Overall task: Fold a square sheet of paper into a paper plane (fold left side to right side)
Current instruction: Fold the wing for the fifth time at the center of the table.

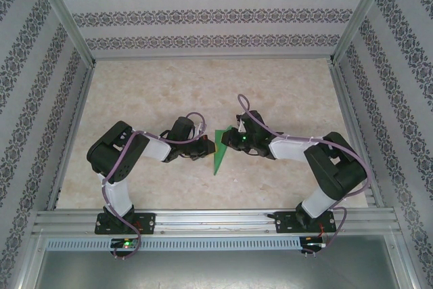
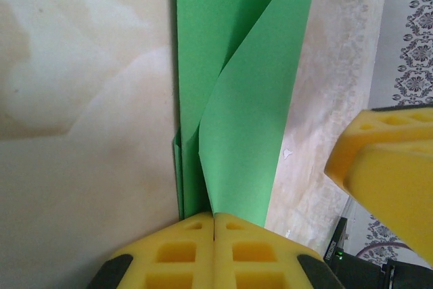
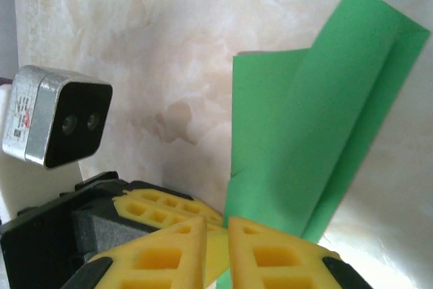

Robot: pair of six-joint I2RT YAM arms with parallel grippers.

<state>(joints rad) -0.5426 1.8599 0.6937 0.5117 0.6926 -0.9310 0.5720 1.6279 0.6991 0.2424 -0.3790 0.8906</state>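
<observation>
While held down partway along its left edge by the closed yellow pads [image 2: 183, 258] of the left gripper [image 1: 208, 147], lying on the marble table [image 1: 135, 99] just right of that gripper: green paper plane [image 1: 218, 157], half folded, one flap curling upward. Opposite the left gripper, across the paper: right gripper [image 1: 231, 139], fingers [image 3: 270, 255] nearly together, hold on the paper impossible to tell, crowding the flap.
</observation>
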